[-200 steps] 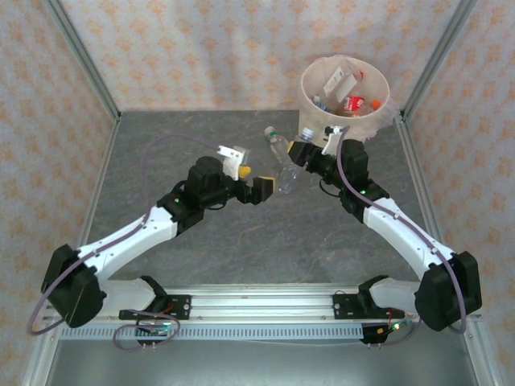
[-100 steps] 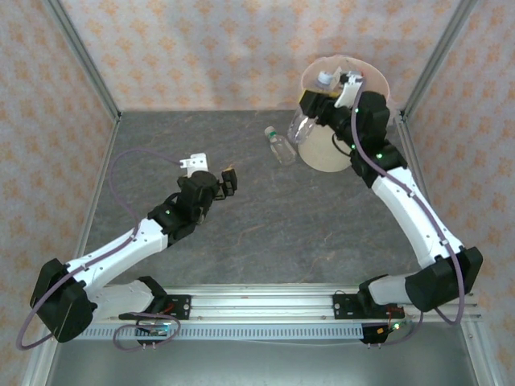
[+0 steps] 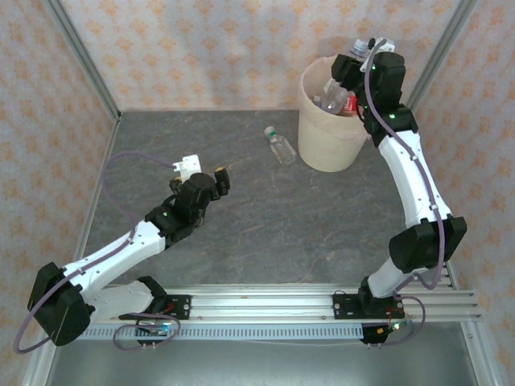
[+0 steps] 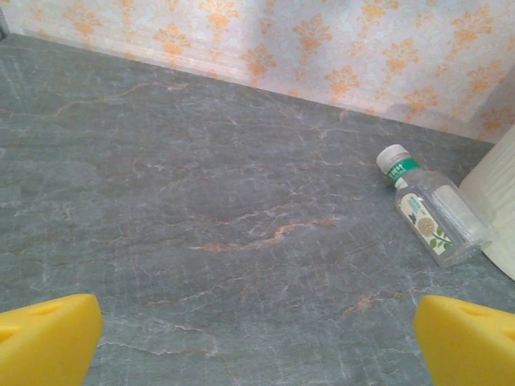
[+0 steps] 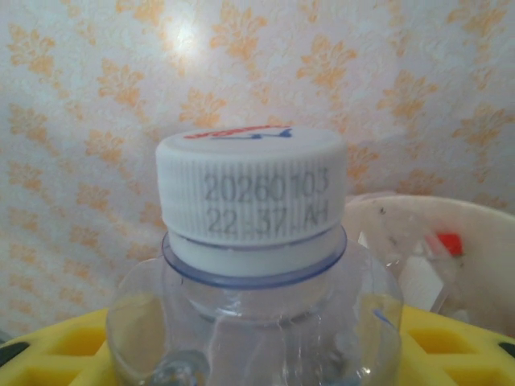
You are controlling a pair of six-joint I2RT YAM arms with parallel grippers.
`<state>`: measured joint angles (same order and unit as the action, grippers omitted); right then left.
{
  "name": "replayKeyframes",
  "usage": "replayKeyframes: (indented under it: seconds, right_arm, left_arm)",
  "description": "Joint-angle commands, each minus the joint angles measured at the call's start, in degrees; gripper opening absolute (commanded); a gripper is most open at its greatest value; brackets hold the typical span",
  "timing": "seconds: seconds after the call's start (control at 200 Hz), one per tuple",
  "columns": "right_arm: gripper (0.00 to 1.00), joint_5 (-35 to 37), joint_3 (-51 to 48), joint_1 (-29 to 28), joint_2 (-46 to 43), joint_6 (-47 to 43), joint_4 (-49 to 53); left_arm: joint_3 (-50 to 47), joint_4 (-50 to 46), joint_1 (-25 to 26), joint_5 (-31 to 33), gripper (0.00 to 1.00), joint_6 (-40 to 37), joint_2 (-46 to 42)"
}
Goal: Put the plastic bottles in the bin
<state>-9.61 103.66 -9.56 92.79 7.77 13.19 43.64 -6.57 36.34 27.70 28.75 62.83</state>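
Finely ribbed cap (image 5: 251, 189), clear bottle (image 5: 257, 322)

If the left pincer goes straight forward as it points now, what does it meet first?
The left pincer would probably meet bare grey table first; the lying bottle is right of its line. Depth is unclear.

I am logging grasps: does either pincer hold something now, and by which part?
The right pincer holds a clear white-capped bottle by its body, just under the neck. The left pincer is open and empty.
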Motion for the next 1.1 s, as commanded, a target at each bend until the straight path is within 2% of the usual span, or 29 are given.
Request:
replayKeyframes:
  seconds: [0.0, 0.155, 0.325, 0.39, 0.51, 0.565, 0.676, 0.841, 1.096]
  right_arm:
    - [0.60, 4.57, 4.22, 0.35, 2.60, -2.98, 2.53]
    - [0.61, 5.01, 14.92, 1.17, 11.69, -3.06, 9.46]
    - [0.63, -1.60, 31.01, 1.14, 22.67, 0.68, 20.54]
    - [0.70, -3.79, 37.19, 1.13, 26.52, 2.08, 24.90]
    - [0.89, -6.34, 53.24, 1.12, 34.46, 2.28, 37.86]
    - [0.92, -4.05, 57.33, 1.13, 35.95, 2.12, 41.36]
    - [0.94, 1.83, 57.09, 1.19, 34.72, 1.39, 42.26]
    - [0.89, -0.70, 57.02, 1.05, 33.77, 0.01, 42.52]
    - [0.65, 6.92, 55.96, -0.08, 38.51, -6.63, 43.84]
  left_arm:
    - [-1.31, -1.06, -0.48, 4.57, 1.00, 1.52, -1.77]
    - [-1.64, -1.68, -0.72, 5.42, 1.00, 3.05, -2.51]
    - [-2.05, -3.25, -0.92, 6.40, 1.00, 3.81, -3.31]
    - [-2.45, -3.59, -1.08, 6.83, 1.00, 4.11, -3.76]
    - [-3.12, -4.06, -1.48, 7.32, 1.00, 4.23, -4.71]
    - [-3.46, -4.09, -1.76, 7.36, 1.00, 4.27, -5.06]
    - [-4.00, -3.93, -2.49, 6.74, 1.00, 4.82, -5.17]
    - [-4.35, -3.43, -3.35, 5.30, 1.00, 5.51, -4.65]
    - [-4.04, -3.51, -3.68, 3.79, 1.00, 5.71, -3.29]
